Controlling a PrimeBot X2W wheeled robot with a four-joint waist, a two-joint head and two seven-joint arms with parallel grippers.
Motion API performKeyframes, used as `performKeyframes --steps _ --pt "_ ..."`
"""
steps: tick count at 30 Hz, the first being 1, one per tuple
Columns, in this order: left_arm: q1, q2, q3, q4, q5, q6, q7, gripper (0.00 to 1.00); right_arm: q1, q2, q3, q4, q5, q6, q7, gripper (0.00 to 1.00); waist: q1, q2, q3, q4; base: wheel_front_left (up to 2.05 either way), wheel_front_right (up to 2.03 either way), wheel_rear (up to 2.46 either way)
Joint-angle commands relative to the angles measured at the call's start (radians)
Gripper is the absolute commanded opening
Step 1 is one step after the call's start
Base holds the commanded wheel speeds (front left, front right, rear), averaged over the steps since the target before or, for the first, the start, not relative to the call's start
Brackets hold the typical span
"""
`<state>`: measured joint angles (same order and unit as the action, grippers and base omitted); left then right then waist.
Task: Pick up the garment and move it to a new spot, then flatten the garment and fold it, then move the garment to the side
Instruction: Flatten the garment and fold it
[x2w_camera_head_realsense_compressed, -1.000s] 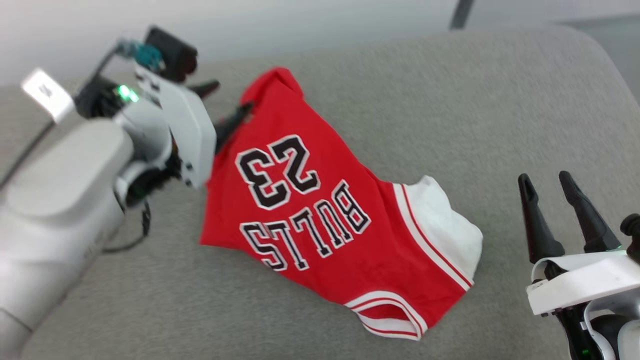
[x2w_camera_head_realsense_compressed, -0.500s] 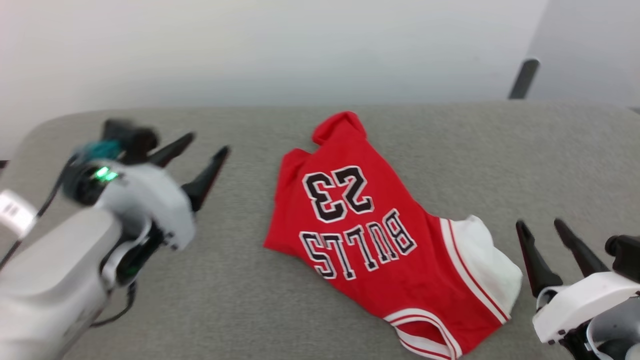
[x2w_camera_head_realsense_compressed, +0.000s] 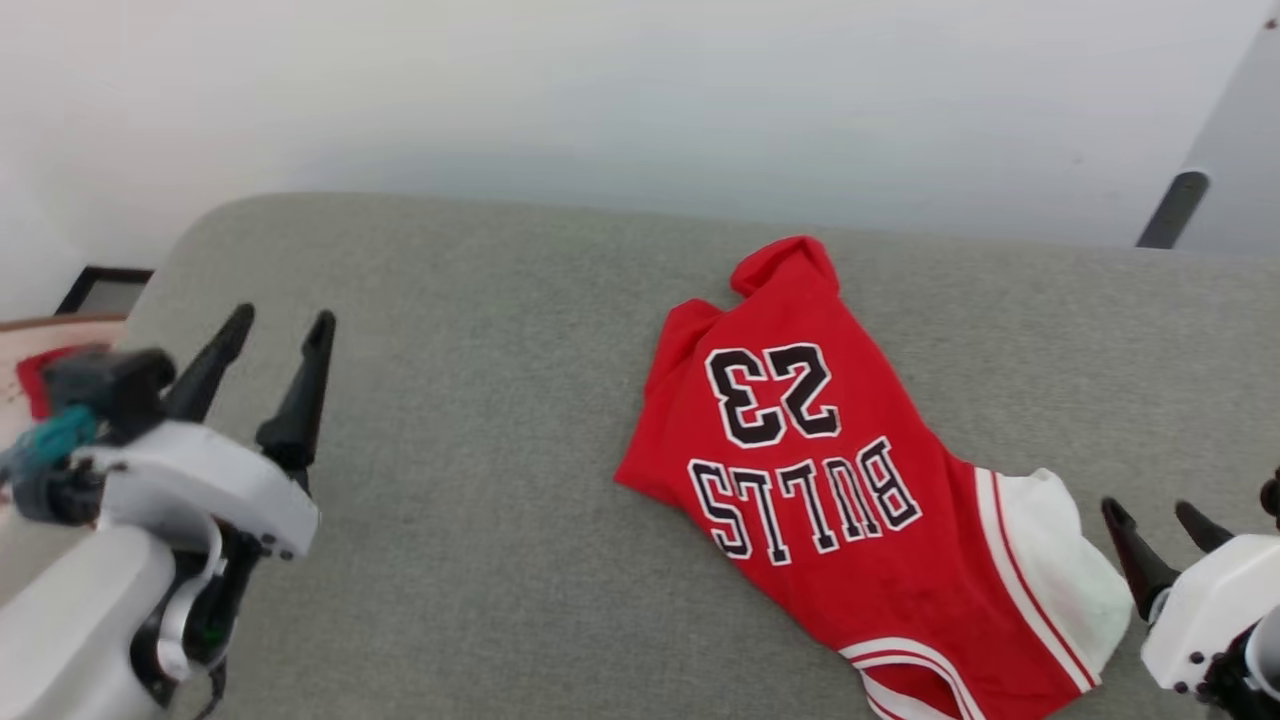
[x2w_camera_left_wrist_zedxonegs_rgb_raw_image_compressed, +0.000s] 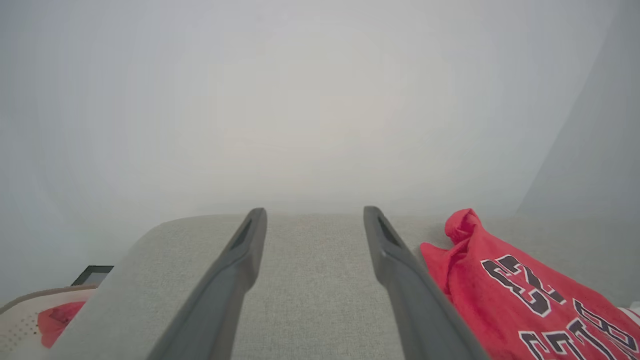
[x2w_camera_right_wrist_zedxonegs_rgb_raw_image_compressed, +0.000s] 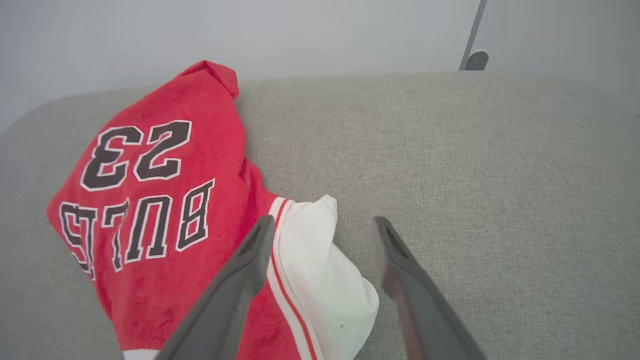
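Note:
The garment (x2w_camera_head_realsense_compressed: 840, 480), a red jersey with black "BULLS" and "23" lettering and a white sleeve (x2w_camera_head_realsense_compressed: 1050, 560), lies loosely spread and rumpled on the grey cushion (x2w_camera_head_realsense_compressed: 480, 480), right of centre. My left gripper (x2w_camera_head_realsense_compressed: 281, 322) stands open and empty well to the garment's left. In the left wrist view its fingers (x2w_camera_left_wrist_zedxonegs_rgb_raw_image_compressed: 315, 214) frame bare cushion, with the garment (x2w_camera_left_wrist_zedxonegs_rgb_raw_image_compressed: 505, 295) at the right. My right gripper (x2w_camera_head_realsense_compressed: 1150, 510) is open just right of the white sleeve. In the right wrist view its fingers (x2w_camera_right_wrist_zedxonegs_rgb_raw_image_compressed: 325, 222) frame the sleeve (x2w_camera_right_wrist_zedxonegs_rgb_raw_image_compressed: 320, 270), apart from the garment (x2w_camera_right_wrist_zedxonegs_rgb_raw_image_compressed: 160, 200).
A beige basket (x2w_camera_left_wrist_zedxonegs_rgb_raw_image_compressed: 20, 320) holding a small red cloth (x2w_camera_left_wrist_zedxonegs_rgb_raw_image_compressed: 55, 320) sits off the cushion's left end. A dark-framed object (x2w_camera_head_realsense_compressed: 100, 290) lies by the wall behind it. A dark pole (x2w_camera_head_realsense_compressed: 1170, 210) rises at the back right. The pale wall runs along the cushion's far edge.
My left gripper has drawn back leftward from the garment's upper left edge, still open. The head camera has swung, shifting the whole picture right. The garment lies as before.

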<state>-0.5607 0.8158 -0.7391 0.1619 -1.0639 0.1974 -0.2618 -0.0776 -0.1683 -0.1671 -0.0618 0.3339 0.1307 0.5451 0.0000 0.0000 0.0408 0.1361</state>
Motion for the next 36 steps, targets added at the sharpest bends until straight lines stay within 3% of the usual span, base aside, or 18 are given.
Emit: performKeyframes --steps 1,5,11,21,22,23,24,36 --pt "0.062 -0.015 0.043 -0.021 0.031 0.014 -0.001 1.0 -0.014 -0.008 -0.01 0.01 0.0 0.0 0.021 1.0 0.0 0.0 0.023 0.025 0.0 0.0 0.0" --pt "0.2 -0.06 0.212 -0.078 0.118 0.034 -0.002 1.0 -0.026 -0.016 -0.031 0.033 0.004 0.0 0.077 1.0 0.0 0.0 0.05 0.044 0.0 0.0 0.0" --pt "0.364 -0.168 0.412 -0.132 0.228 0.003 -0.002 1.0 -0.04 -0.017 -0.057 0.064 -0.009 0.0 0.154 1.0 0.0 0.0 0.096 0.072 0.0 0.0 0.0" --pt "0.477 -0.322 0.559 -0.137 0.322 -0.074 -0.002 1.0 -0.072 -0.001 -0.088 0.134 -0.048 0.0 0.25 1.0 0.0 0.0 0.149 0.107 0.0 0.0 0.0" --pt "0.484 -0.335 0.569 -0.137 0.332 -0.084 -0.003 1.0 -0.078 -0.001 -0.084 0.142 -0.048 0.0 0.255 0.85 0.0 0.0 0.151 0.109 0.0 0.0 0.0" --pt "0.49 -0.346 0.579 -0.135 0.341 -0.091 -0.003 1.0 -0.085 -0.002 -0.078 0.147 -0.05 0.0 0.256 0.25 0.0 0.0 0.153 0.109 0.0 0.0 0.0" --pt "0.496 -0.359 0.59 -0.132 0.348 -0.099 -0.002 1.0 -0.09 -0.004 -0.07 0.153 -0.05 0.0 0.259 0.0 0.0 0.0 0.155 0.11 0.0 0.0 0.0" --pt "0.545 -0.432 0.682 -0.109 0.409 -0.163 -0.003 1.0 -0.121 -0.044 -0.096 0.11 -0.052 0.0 0.257 0.0 0.0 0.0 0.123 0.074 0.0 0.0 0.0"
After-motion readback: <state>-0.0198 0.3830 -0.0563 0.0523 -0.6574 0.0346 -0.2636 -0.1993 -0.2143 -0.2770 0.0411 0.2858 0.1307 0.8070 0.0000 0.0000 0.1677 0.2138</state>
